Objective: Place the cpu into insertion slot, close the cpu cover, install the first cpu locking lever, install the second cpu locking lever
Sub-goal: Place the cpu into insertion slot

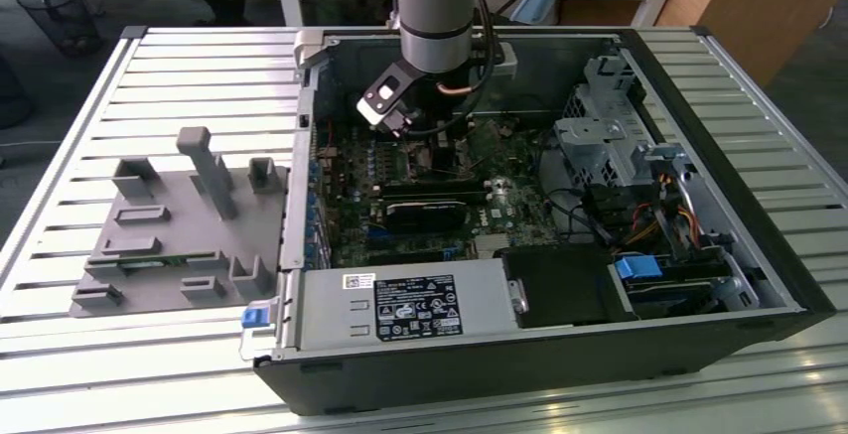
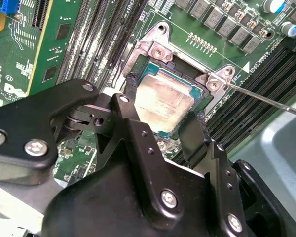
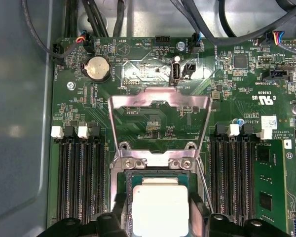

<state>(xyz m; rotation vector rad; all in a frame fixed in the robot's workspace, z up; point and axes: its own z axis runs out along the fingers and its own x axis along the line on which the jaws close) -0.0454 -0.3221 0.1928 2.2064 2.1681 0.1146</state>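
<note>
While the cpu (image 2: 165,101) lies flat in the insertion slot (image 2: 180,63), the gripper (image 2: 164,102) straddles it, its fingers (image 2: 133,86) spread wider than the chip and not pressed against its edges. Just beside the slot the cpu cover (image 3: 160,101) stands swung up, and a thin locking lever (image 2: 266,101) juts free over the green motherboard (image 3: 138,69).
</note>
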